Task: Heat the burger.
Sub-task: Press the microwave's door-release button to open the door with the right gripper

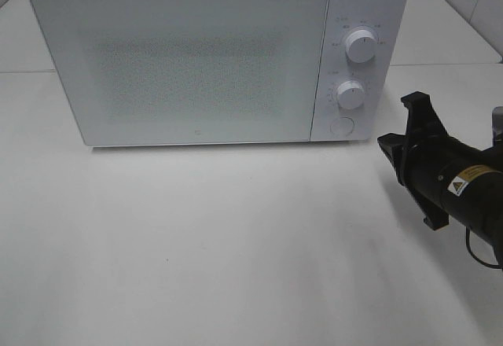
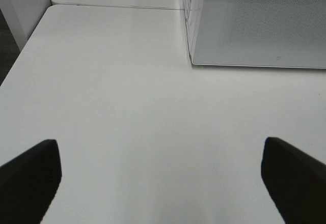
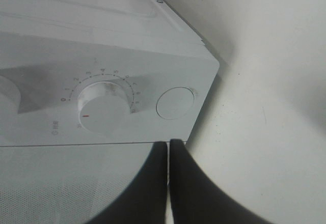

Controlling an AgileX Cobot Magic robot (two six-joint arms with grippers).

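Note:
The burger is out of view in every frame. A white microwave (image 1: 189, 55) stands at the back of the table with its door shut, and the frosted window shows nothing inside. My right gripper (image 1: 384, 144) hovers just off its lower right front corner. In the right wrist view the right gripper (image 3: 168, 142) is shut with nothing between its fingers, and it points at the panel below the round button (image 3: 175, 103). My left gripper (image 2: 159, 145) is open over bare table, with the microwave's (image 2: 260, 20) left front corner ahead of it.
The control panel carries an upper knob (image 1: 360, 46), a lower knob (image 1: 350, 94) and a round button (image 1: 341, 126). The white table (image 1: 220, 244) stretches in front of the microwave. A seam between two tabletops (image 2: 117, 6) runs beside the microwave's left side.

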